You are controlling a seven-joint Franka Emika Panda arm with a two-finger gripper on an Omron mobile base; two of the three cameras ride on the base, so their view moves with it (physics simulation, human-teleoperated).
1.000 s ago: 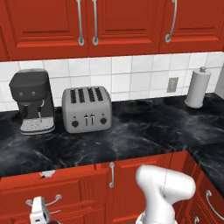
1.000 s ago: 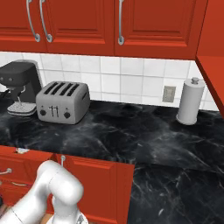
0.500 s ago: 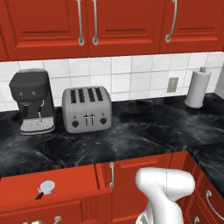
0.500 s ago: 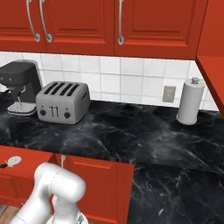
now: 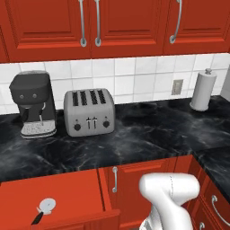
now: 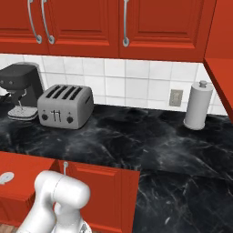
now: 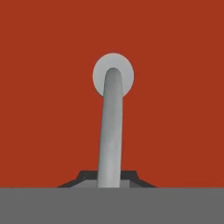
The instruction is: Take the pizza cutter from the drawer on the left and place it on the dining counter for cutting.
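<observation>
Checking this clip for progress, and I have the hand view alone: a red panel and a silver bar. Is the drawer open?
Observer: Yes. The left base view shows the drawer standing open below the worktop.
Operator: My tool is shut on that bar. Is the cutter inside?
Observer: Yes. The pizza cutter lies on the drawer floor, its black handle toward the drawer's front.
Operator: Anything on the worktop above?
Observer: A toaster stands beside a coffee machine.
</observation>
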